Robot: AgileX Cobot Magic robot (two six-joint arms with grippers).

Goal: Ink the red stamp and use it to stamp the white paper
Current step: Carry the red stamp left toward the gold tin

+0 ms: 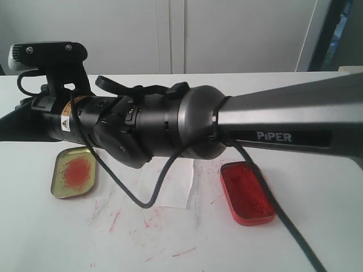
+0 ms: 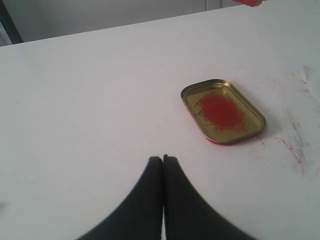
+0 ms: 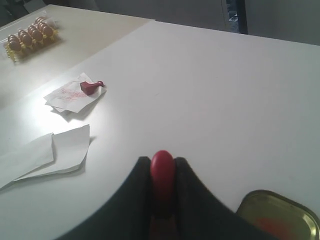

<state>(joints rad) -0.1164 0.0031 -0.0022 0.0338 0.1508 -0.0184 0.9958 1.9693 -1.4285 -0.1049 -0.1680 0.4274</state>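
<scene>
My right gripper is shut on the rounded knob of the red stamp; the stamp's base is hidden between the fingers. The right arm stretches across the exterior view from right to left, above the table. Beneath it the white paper shows only in part, with red smears on the table around it. The red ink tin lies to the paper's right. My left gripper is shut on nothing, low over bare table, short of the gold tin.
The gold tin with a red smear sits left of the paper and shows at the right wrist view's edge. Farther off lie blank sheets, a second small red stamp on a stained paper, and an egg tray.
</scene>
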